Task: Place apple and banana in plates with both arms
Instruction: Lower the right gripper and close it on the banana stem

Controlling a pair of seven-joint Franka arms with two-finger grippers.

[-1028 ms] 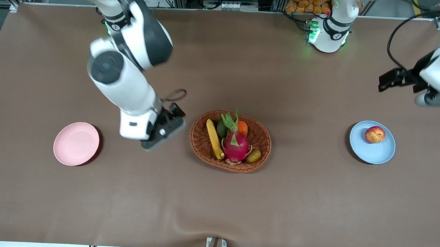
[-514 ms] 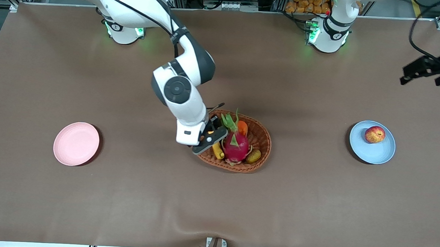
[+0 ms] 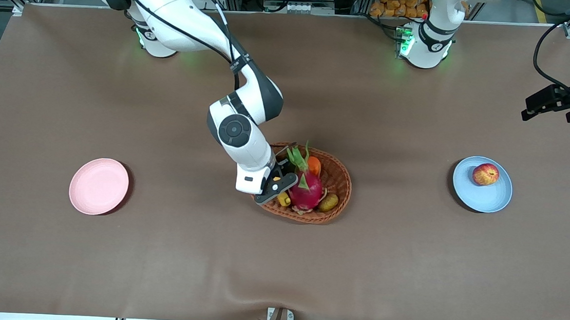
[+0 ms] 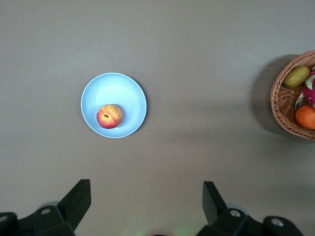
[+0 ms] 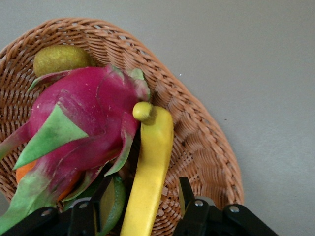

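The banana [image 5: 150,172] lies in the woven basket [image 3: 340,182], against the dragon fruit; only its tip [image 3: 283,199] shows in the front view. My right gripper [image 3: 279,181] is down in the basket, open, with one finger on each side of the banana [image 5: 143,201] and a gap on both sides. The apple [image 3: 485,174] sits in the light blue plate [image 3: 488,197]. The pink plate [image 3: 98,186] is empty at the right arm's end. My left gripper [image 3: 536,107] hangs open and empty above the table at the left arm's end, as its wrist view [image 4: 146,196] shows.
The basket also holds a magenta dragon fruit [image 5: 83,113], a kiwi [image 5: 60,59], an orange piece [image 3: 314,165] and a green fruit [image 5: 115,201] beside one right finger. The left wrist view shows the apple [image 4: 110,116] in the blue plate [image 4: 123,96] and the basket's edge [image 4: 283,98].
My right arm swung from between the pink plate and the basket into the basket and came down around the banana. My left gripper drew away toward the table's edge.
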